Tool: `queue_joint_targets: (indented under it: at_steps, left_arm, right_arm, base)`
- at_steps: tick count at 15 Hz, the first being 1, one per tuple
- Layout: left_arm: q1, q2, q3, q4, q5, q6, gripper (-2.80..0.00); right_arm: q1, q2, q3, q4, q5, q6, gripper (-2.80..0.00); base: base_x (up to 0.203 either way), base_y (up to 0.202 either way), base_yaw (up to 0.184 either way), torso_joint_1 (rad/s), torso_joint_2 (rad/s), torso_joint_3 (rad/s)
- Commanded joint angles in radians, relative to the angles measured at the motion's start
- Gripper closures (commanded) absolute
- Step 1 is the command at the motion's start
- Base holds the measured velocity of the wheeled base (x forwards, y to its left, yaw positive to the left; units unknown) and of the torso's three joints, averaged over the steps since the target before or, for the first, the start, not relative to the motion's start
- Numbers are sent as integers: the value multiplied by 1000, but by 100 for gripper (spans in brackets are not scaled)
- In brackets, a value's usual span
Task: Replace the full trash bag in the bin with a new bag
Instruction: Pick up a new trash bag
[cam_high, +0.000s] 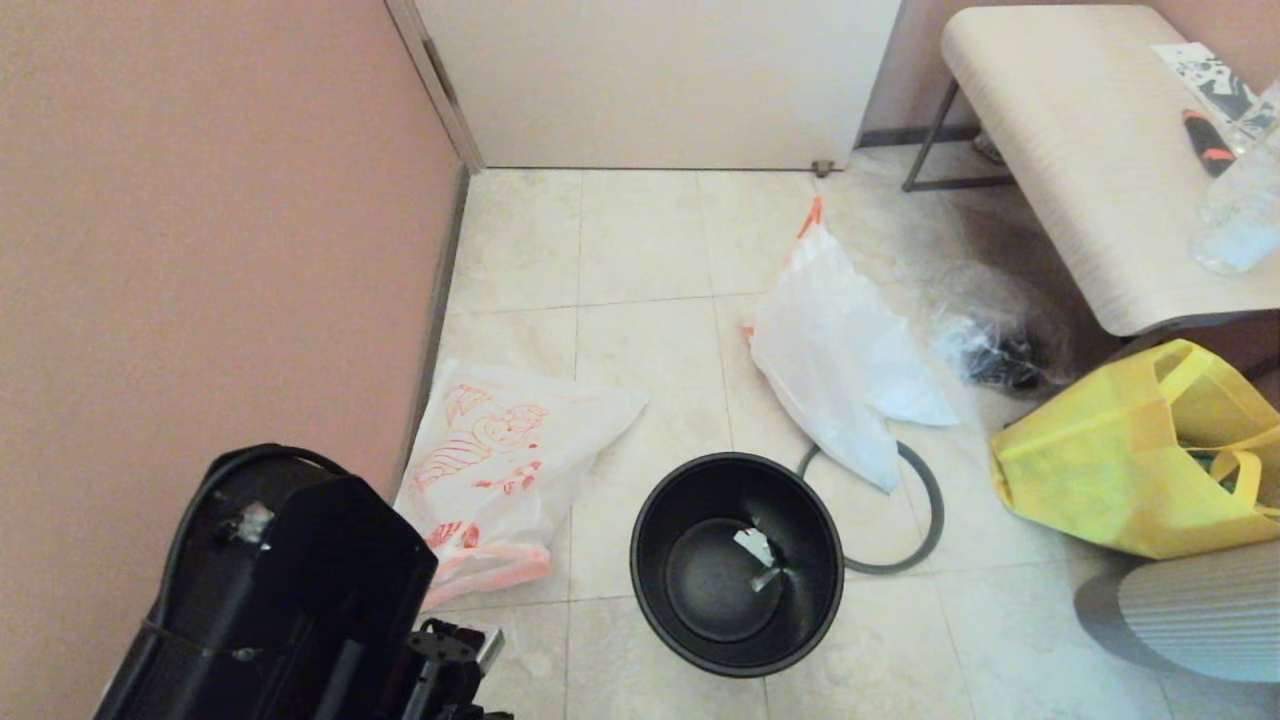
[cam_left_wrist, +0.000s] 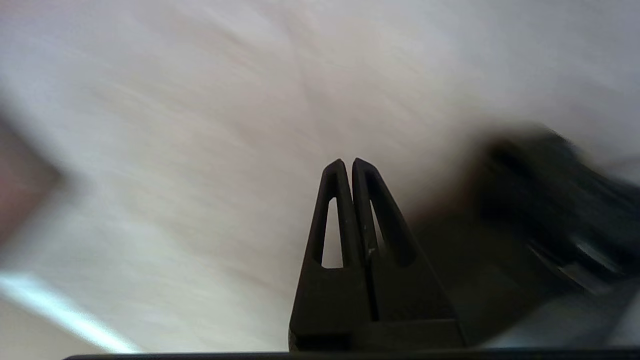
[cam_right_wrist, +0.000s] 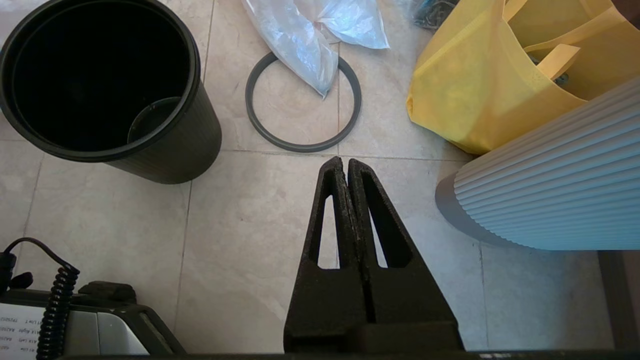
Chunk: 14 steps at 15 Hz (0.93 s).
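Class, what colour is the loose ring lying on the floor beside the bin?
Grey; the ring shows best in the right wrist view.

Ring (cam_high: 925, 520) just right of bin (cam_high: 737, 565)

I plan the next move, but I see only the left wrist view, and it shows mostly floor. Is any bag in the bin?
Observer: No. The bin holds no bag; only a small pale scrap lies on its bottom.
Operator: Where is its ring?
Observer: The grey ring is off the bin, flat on the floor beside it, with a white bag lying across its far edge.
Operator: And the right gripper?
Observer: The right gripper is shut and empty, over the floor near that ring.
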Motion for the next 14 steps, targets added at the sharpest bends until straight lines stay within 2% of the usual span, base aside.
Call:
queue_joint_targets:
  at_steps: [1, 3, 5, 7, 11, 14]
  left_arm:
    - [40, -77, -28, -8, 132, 128, 0]
    - [77, -170, -40, -8, 146, 240, 0]
    - [161, -228, -74, -8, 151, 459, 0]
    - [232, -264, -132, -8, 145, 595, 0]
    - [243, -304, -213, -8, 137, 705, 0]
    - [239, -288, -229, -8, 110, 748, 0]
  right_arm:
    - [-1, 3, 2, 0, 0, -4, 0]
    - [-1, 3, 3, -1, 0, 1, 0]
    - [-1, 3, 6, -4, 0, 2, 0]
    - [-1, 3, 16, -36, -1, -4, 0]
    - [0, 3, 45, -114, -5, 4, 0]
    - [-1, 3, 48, -119, -21, 78, 0]
  base:
    - [0, 0, 0, 0, 0, 0]
    - [0, 0, 0, 0, 0, 0]
    - [0, 0, 0, 0, 0, 0]
    - [0, 0, 0, 0, 0, 0]
    - [0, 0, 0, 0, 0, 0]
    - [0, 0, 0, 0, 0, 0]
